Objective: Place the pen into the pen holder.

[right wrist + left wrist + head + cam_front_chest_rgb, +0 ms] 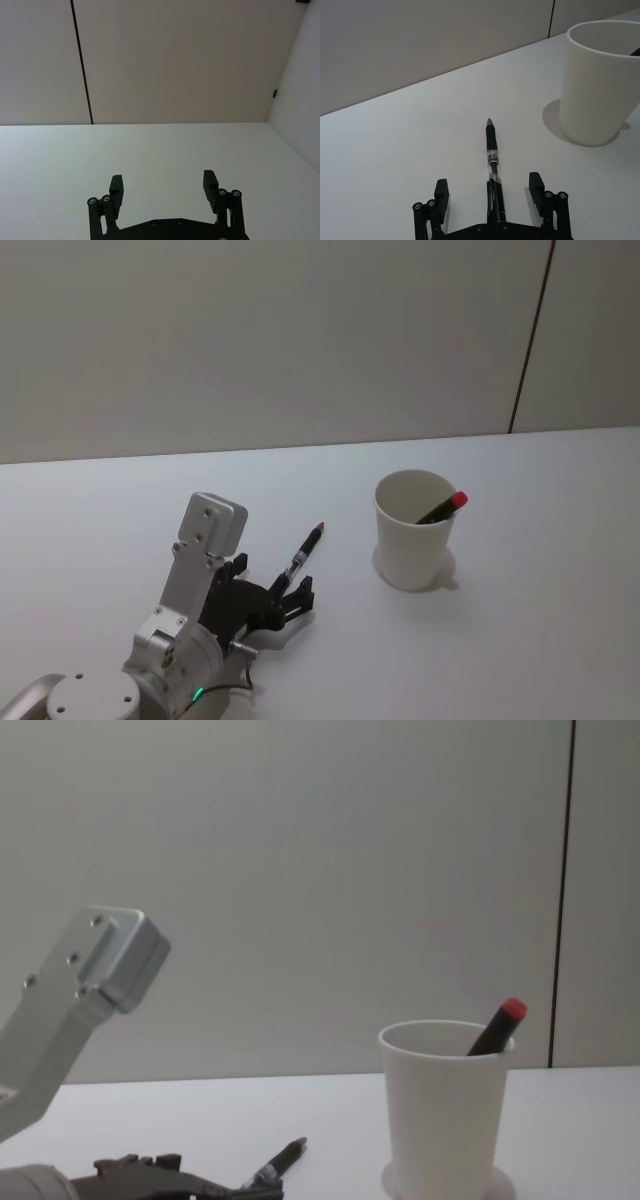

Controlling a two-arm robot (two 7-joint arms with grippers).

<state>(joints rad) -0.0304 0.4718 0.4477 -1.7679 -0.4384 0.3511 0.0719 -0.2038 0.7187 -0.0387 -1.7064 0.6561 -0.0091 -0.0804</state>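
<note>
A black pen [306, 552] lies flat on the white table, left of the pen holder [413, 530], a white paper cup. Its tip points away from my left gripper [292, 592]. That gripper is low over the table and open. The left wrist view shows the pen [492, 155] running out from between the two spread fingertips [441, 192], its rear end inside the gap. The pen holder [597, 85] stands ahead to one side. In the chest view the pen [275, 1163] lies left of the pen holder [442, 1110]. My right gripper [163, 183] hangs open over bare table.
A second pen with a red cap [445, 508] leans inside the cup, its cap above the rim [510, 1012]. The white table [520, 640] meets a plain wall at the back. A silver arm link [80, 990] rises at the left of the chest view.
</note>
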